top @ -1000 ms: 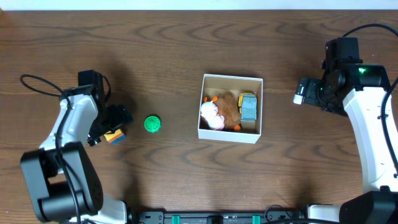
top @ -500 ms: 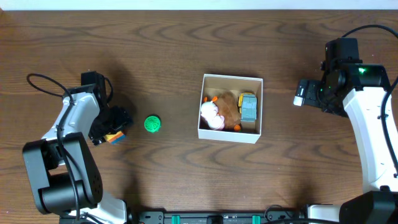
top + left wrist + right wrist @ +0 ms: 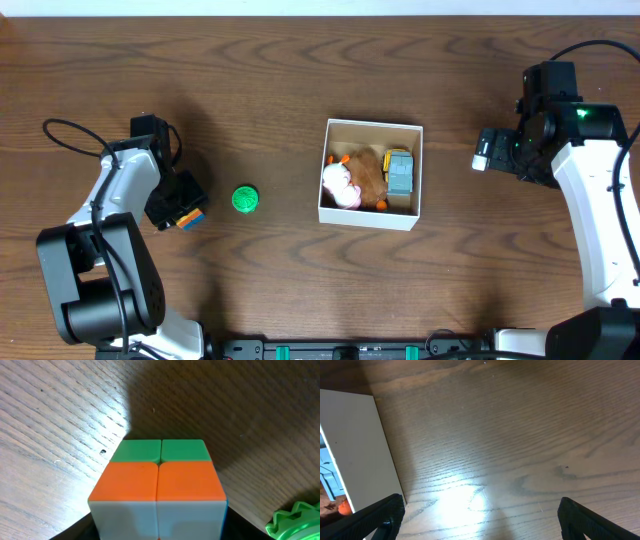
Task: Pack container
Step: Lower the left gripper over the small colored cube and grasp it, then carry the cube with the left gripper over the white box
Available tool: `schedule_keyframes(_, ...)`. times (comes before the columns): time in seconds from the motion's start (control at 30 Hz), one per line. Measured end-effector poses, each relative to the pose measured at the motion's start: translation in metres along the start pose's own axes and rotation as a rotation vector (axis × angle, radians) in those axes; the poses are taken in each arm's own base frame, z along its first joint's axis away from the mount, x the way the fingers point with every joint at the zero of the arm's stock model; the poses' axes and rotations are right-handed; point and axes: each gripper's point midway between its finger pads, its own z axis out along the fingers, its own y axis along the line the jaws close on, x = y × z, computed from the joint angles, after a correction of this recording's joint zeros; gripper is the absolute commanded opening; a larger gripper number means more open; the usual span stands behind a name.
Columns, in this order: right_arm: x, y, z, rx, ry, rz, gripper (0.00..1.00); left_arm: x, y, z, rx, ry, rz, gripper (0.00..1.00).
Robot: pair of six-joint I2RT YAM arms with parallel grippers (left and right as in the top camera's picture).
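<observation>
Dead centre on the table (image 3: 300,80) sits the container (image 3: 365,216), open on top. A white plush (image 3: 338,185), a brown plush (image 3: 368,175) and a little grey toy car (image 3: 399,172) are crowded toward the side nearer the robot. The far strip of tan floor looks bare.

Left of it, well apart, a green ridged toy (image 3: 245,199) lies on the wood. Just past that is a colour cube (image 3: 189,216), right at the tip of the left gripper (image 3: 178,208). From the left wrist view the cube fills the lower middle of the shot, orange face up and green face away. That gripper's own fingers only partly show there, on both sides of the cube, though, so nobody can tell if they're pinching the cube or just parked around it. The right gripper (image 3: 482,517) hovers off the container's right wall with its fingers (image 3: 385,515) spread wide and nothing between them.

Looks like the step in hand is getting that cube into the box. To do it well, the left arm would want a square grip on two flat opposite faces. It'd also need a lift high enough to clear the green toy and the thin white wall. Best drop spot is probably over the bare strip rather than on the plush pile, where the cube could roll back out. Thin walls probably shove easily, so no bumping the rim.
</observation>
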Motion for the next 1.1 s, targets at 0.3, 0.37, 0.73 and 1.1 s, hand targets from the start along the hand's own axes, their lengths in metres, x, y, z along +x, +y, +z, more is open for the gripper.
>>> schedule_keyframes(0.3,0.000,0.000,0.000,0.001,0.002,-0.002,0.99,0.003,0.000,0.000,0.002,0.014,-0.003,0.49)
schedule_keyframes(0.37,0.001,0.000,0.000,0.001,0.002,-0.003,0.99,0.003,0.000,0.000,0.002,0.014,-0.003,0.45)
schedule_keyframes(0.73,0.001,0.000,0.000,0.001,0.003,-0.003,0.99,0.004,0.000,-0.004,0.002,0.022,-0.002,0.29)
schedule_keyframes(1.1,0.000,0.000,0.000,0.000,0.000,-0.003,0.99,-0.013,-0.064,-0.105,0.135,-0.248,0.202,0.20)
